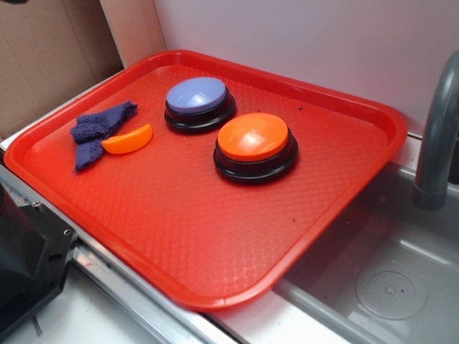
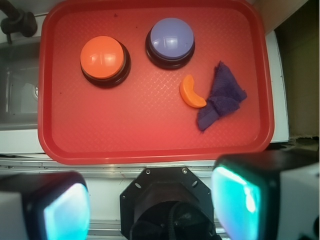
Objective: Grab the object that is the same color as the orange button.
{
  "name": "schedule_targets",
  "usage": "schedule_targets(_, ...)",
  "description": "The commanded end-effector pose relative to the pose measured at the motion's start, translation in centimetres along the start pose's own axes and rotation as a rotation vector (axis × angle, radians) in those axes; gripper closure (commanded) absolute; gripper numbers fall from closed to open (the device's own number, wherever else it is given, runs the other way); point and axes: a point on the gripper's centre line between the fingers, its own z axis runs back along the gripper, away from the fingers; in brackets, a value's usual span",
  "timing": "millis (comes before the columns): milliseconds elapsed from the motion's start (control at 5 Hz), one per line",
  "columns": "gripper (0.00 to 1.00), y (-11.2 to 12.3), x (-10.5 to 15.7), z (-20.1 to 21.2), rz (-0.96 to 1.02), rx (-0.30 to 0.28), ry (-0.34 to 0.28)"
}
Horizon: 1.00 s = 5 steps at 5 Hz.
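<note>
orange wedge (image 2: pixel 192 93) flat on the red tray (image 2: pixel 150 145), touching the purple cloth (image 2: pixel 221 96) near the tray's edge; bare tray on its other sides. orange button (image 2: pixel 102 58) and lavender button (image 2: pixel 170 39) side by side, close but apart, the lavender one just clear of the wedge. wide bare stretch of tray between the things and the near rim. hand (image 2: pixel 150 205) released, fingers (image 2: pixel 65 207) spread wide, off the tray above the counter edge, touching nothing. sink (image 1: pixel 387 279) and grey faucet (image 1: pixel 437 136) just beside the tray.
</note>
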Motion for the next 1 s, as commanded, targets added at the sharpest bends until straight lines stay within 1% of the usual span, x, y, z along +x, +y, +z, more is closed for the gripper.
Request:
schedule_targets(0, 0.00, 0.0, 0.0, 0.0, 0.000, 0.000, 0.000)
schedule_targets(200, 0.00, 1.1, 1.1, -0.7, -0.009, 0.002, -0.023)
schedule_targets(400, 0.00, 2.0, 2.1, -1.8, -0.012, 0.002, -0.029)
schedule_targets(600, 0.00, 3.1, 3.8, -4.1, -0.042, -0.013, -0.037)
schedule_targets(800, 0.00, 4.0, 4.8, -5.9, -0.031, -0.009, -0.023)
